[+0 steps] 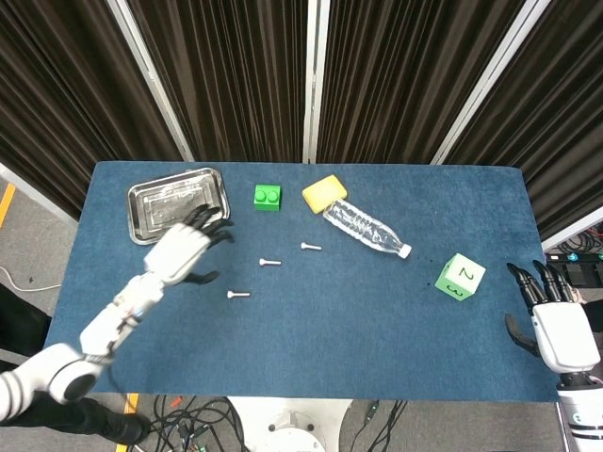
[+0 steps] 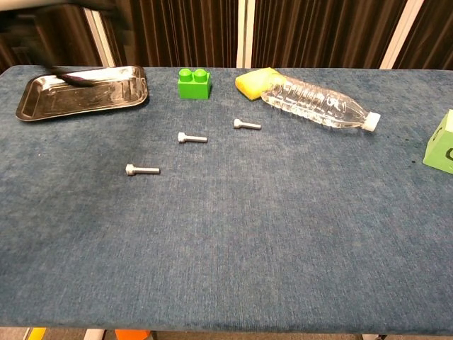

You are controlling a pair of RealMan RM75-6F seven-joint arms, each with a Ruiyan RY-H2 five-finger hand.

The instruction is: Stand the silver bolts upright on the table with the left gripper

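Three silver bolts lie flat on the blue table: one at the front left [image 1: 237, 295] [image 2: 142, 169], one in the middle [image 1: 269, 262] [image 2: 192, 138], one further right [image 1: 311, 247] [image 2: 247, 125]. My left hand [image 1: 182, 250] hovers over the table with its fingers spread, holding nothing, left of the bolts and just below the tray. In the chest view its fingers [image 2: 78, 76] only show as a dark blur at the top left. My right hand [image 1: 559, 331] stays open past the table's right edge.
A steel tray [image 1: 141, 221] [image 2: 32, 105] sits at the back left. A green brick [image 1: 268, 197] [image 2: 193, 83], a yellow sponge [image 1: 323, 192] [image 2: 253, 81] and a lying clear bottle [image 1: 366, 228] [image 2: 318, 103] line the back. A green die [image 1: 460, 276] [image 2: 442, 147] stands at right.
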